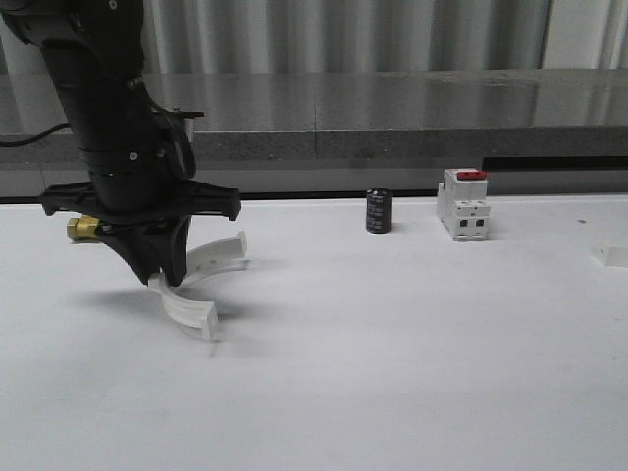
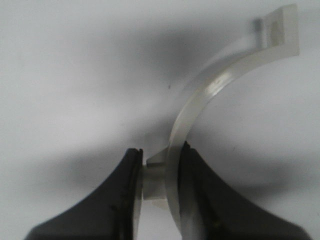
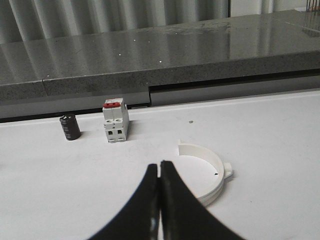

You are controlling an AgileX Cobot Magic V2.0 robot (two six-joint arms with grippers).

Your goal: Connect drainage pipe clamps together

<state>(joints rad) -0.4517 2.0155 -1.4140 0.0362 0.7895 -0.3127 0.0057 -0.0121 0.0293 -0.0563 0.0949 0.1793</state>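
Clamping 1 white clamp half (image 1: 196, 285) in left gripper (image 1: 162, 278), right gripper (image 3: 159, 172) fingers pressed together, holding nothing, second half (image 3: 207, 172) lying just beyond on table (image 1: 412, 343).

A white table (image 1: 412, 373) fronts a grey stone ledge (image 1: 392, 113) and corrugated wall (image 1: 343, 34).

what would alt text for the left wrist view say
The left gripper is shut on a white half-ring pipe clamp, its black fingers pinching a lug at the middle of the arc. The clamp's arc curves away over the white table to a flat end tab.
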